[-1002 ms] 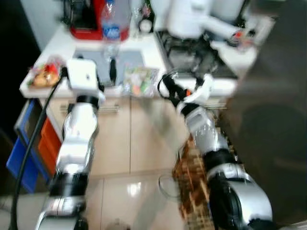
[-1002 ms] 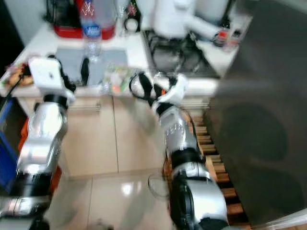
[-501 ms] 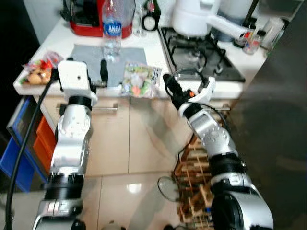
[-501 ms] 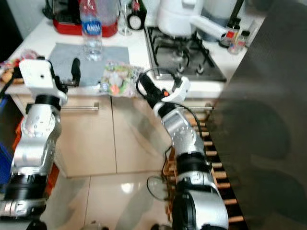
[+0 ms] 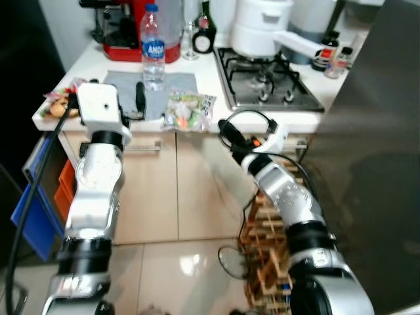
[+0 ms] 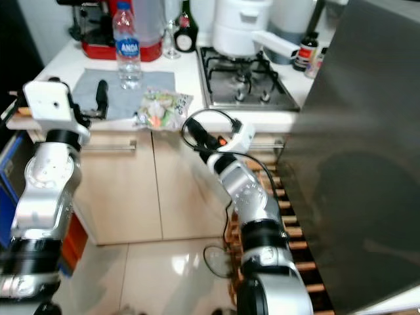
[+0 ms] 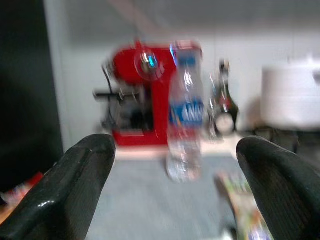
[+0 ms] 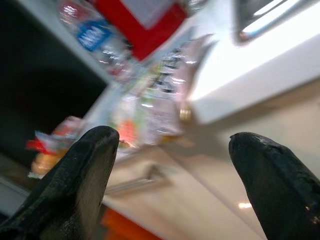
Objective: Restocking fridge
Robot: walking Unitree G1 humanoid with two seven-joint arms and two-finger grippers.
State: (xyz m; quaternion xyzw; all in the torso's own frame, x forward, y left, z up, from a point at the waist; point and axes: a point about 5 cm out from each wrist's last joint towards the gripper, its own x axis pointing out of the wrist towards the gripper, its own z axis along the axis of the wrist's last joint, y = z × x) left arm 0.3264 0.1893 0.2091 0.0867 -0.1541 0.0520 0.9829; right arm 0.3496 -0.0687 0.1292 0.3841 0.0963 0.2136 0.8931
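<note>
Progress: early, by my reading; nothing is held yet, and the items to restock all sit on the counter [image 5: 210, 79].
Left to do: pick up an item, carry it to the fridge [image 5: 374, 164], the dark panel at 3 o'clock whose door looks closed, and put it inside.
Left gripper [image 7: 175, 192]: raised at the counter's front edge at 10 o'clock, fingers spread wide and holding nothing, aimed at the water bottle [image 5: 153, 47].
Right gripper [image 8: 172, 165]: just in front of the counter edge near centre, fingers apart and unloaded, pointing at the vegetable bag [image 5: 189, 109].
Water bottle: upright on the grey mat [image 5: 147, 92] at 11 o'clock, just in front of the red coffee machine [image 5: 125, 29].
Vegetable bag: flat at the counter's front edge, just beside the mat, between the two grippers.
Writing: the bottle's blue label reads something like "ANGA"; I can't be sure. Print on the vegetable bag is too blurred to read.
</note>
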